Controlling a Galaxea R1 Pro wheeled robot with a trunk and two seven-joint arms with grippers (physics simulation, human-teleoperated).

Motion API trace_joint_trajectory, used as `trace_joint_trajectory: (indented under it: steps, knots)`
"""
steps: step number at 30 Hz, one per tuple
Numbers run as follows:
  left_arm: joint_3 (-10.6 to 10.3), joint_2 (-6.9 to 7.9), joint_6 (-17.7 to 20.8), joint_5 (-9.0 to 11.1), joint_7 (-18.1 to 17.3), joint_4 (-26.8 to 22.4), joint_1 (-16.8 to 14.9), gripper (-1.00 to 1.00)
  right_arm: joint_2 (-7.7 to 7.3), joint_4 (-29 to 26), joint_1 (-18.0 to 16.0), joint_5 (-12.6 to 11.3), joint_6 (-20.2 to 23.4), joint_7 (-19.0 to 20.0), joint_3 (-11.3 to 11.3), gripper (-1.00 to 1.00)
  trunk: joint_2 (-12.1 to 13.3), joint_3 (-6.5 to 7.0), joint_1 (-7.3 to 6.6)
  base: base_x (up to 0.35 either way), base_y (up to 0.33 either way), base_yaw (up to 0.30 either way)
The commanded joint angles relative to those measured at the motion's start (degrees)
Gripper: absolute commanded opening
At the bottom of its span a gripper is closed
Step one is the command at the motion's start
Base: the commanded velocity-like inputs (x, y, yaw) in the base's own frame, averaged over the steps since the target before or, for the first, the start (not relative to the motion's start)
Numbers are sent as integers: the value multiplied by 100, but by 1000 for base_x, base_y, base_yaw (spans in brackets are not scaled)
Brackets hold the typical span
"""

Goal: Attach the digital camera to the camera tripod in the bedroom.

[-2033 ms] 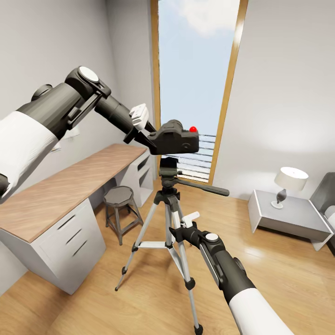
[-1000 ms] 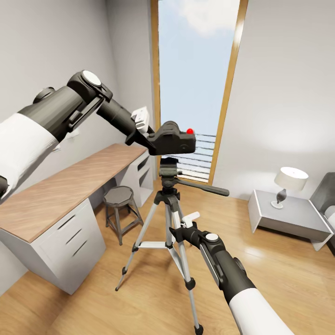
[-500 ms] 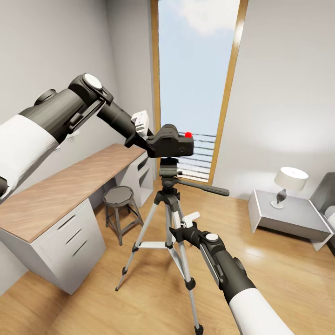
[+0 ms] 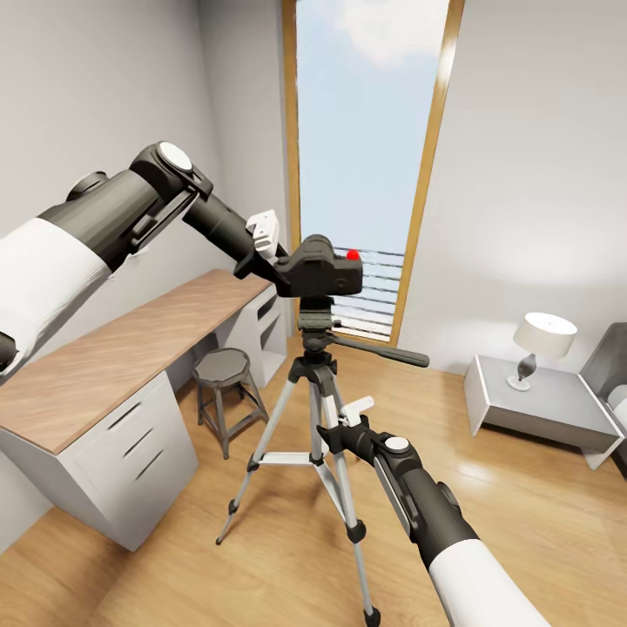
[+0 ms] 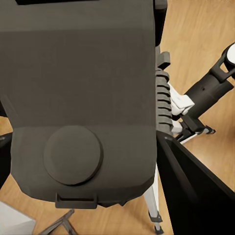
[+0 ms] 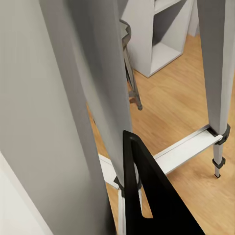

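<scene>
The black digital camera [image 4: 324,270], red button [image 4: 352,254] on top, sits level right on top of the camera tripod's dark head [image 4: 315,324]; whether it is locked on I cannot tell. My left gripper [image 4: 287,264] is shut on the camera's left end. Its dark back [image 5: 83,93] fills most of the left wrist view, with a finger [image 5: 193,188] on each side of it. The tripod [image 4: 313,409] stands on the wood floor before the tall window. My right gripper [image 4: 334,433] is closed around a silver leg [image 6: 100,98], with one black finger [image 6: 152,196] alongside.
A wood-topped white desk [image 4: 96,366] runs along the left wall, with a short grey stool [image 4: 223,370] beside it. The pan handle [image 4: 383,350] sticks out to the right. A low grey nightstand with a lamp [image 4: 540,396] and the bed's edge stand at the right.
My left gripper has brought the camera down and slightly left, from a gap above the tripod head to resting on it. The right arm and tripod have stayed still.
</scene>
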Motion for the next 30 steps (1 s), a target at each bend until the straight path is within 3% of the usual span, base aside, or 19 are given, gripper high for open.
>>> trace_joint_trajectory:
  steps: [1,19,30]
  knots:
    - [-32,10,47,51,-7,-1,-12,-100,4,-11,-6,39,23,33,-7,-100,-15,-13,4,0,0,0]
    - [-35,14,47,51,9,61,0,-100,4,-11,-6,39,23,33,-7,-100,-15,-13,4,0,0,0]
    - [-33,11,47,86,318,82,134,-100,4,-11,-6,39,23,33,-7,-100,-15,-13,4,0,0,0]
